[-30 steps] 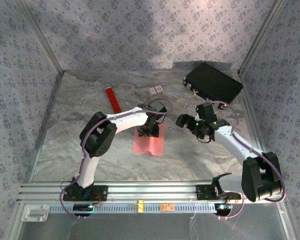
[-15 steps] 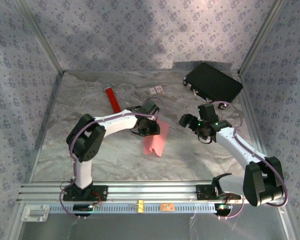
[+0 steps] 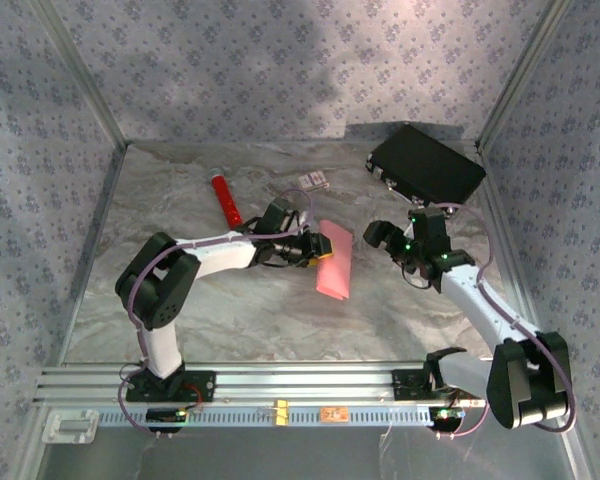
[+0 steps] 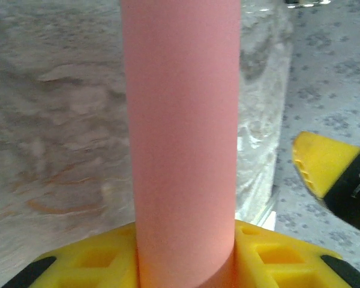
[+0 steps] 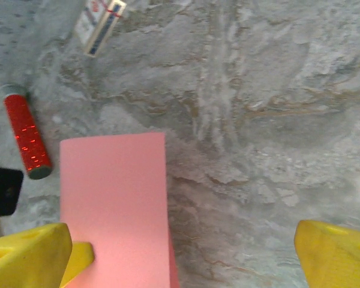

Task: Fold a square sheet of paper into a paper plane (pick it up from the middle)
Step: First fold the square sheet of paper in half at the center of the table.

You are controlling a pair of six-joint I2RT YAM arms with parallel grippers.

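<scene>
The square sheet of paper is pink-red and bent into a curve, hanging above the table's middle. My left gripper is shut on its left edge. In the left wrist view the sheet rises as a rounded band from between the yellow jaws of the left gripper. My right gripper stands open just right of the sheet, apart from it. In the right wrist view the sheet lies at the left, inside the wide span of the right gripper, near its left finger. The paper plane is out of view.
A glossy red cylinder lies at the back left, and a small printed card lies behind the grippers. A black case sits in the back right corner. Patterned walls close three sides; an aluminium rail runs along the front.
My left arm has lifted the sheet off the table and swung it right, toward the right gripper; the sheet now curls over. My right gripper has stayed open, shifting slightly.
</scene>
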